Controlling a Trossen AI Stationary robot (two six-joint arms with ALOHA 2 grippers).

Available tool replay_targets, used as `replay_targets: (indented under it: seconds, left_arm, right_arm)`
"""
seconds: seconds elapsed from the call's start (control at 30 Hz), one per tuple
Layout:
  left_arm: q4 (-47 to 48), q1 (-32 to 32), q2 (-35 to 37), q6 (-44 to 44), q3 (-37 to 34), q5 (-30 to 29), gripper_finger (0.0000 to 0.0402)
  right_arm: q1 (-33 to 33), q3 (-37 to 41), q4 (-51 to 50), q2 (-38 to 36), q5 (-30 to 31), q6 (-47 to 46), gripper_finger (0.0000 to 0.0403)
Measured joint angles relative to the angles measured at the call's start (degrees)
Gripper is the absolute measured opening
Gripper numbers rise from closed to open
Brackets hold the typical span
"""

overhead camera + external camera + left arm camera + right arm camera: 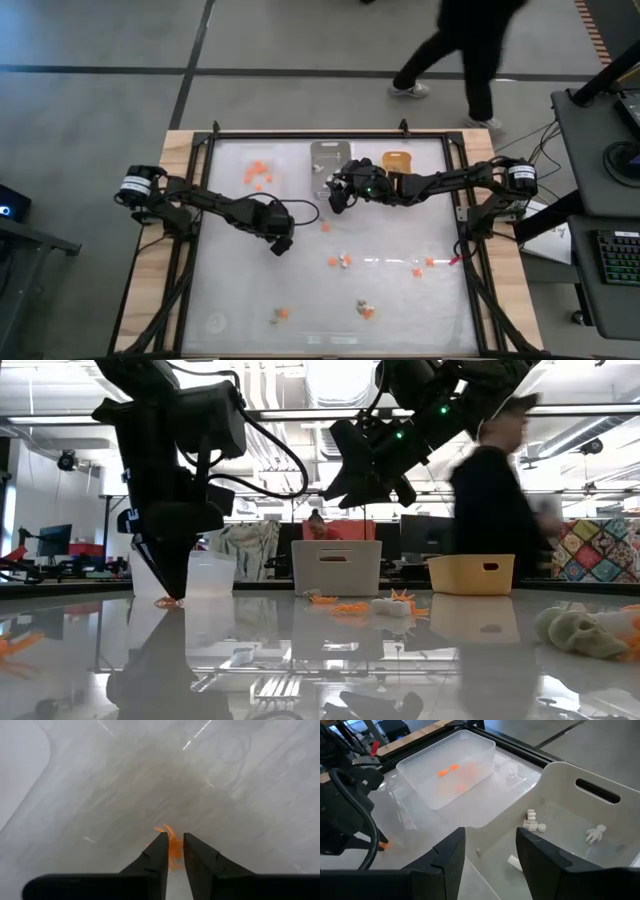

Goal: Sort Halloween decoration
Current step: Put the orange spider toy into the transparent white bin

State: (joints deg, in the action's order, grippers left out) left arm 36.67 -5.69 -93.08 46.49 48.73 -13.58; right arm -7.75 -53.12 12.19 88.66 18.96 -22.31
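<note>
Orange trinket point(173, 851) pinched between the left pincer point(172, 851) fingers, jaws narrow, tips down at the glossy worktop point(390, 290) left of centre. Right pincer point(490, 851) part open, holding nothing, above the grey tray point(580, 805) with white pieces point(532, 821). Clear tray point(451, 767) has orange ones. No readable writing or labels.
</note>
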Motion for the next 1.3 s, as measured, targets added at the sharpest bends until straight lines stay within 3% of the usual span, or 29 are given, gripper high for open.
replay_targets:
  seconds: [0.23,0.7,0.87,1.1,1.3]
  left_arm:
    - [0.4,0.0,0.3,-1.6,0.0,0.7,0.0003]
    - [-0.2,-1.7,8.4,-9.7,0.0,0.8,0.0000]
    - [1.1,-1.2,9.5,-4.6,-0.1,-0.7,0.0002]
    - [1.3,-1.1,6.2,4.1,-0.1,-1.0,0.0046]
    - [1.5,-1.1,2.0,4.7,-0.1,-0.7,0.0111]
  right_arm:
    - [0.0,0.0,0.0,0.0,0.0,0.3,0.0166]
    - [0.0,0.0,-1.0,0.0,-1.0,0.4,0.0166]
    - [0.0,0.0,-2.1,0.0,-1.2,0.3,0.0166]
    - [0.0,0.0,-2.1,0.0,-1.2,0.3,0.0166]
    - [0.0,0.0,-2.1,0.0,-1.2,0.2,0.0166]
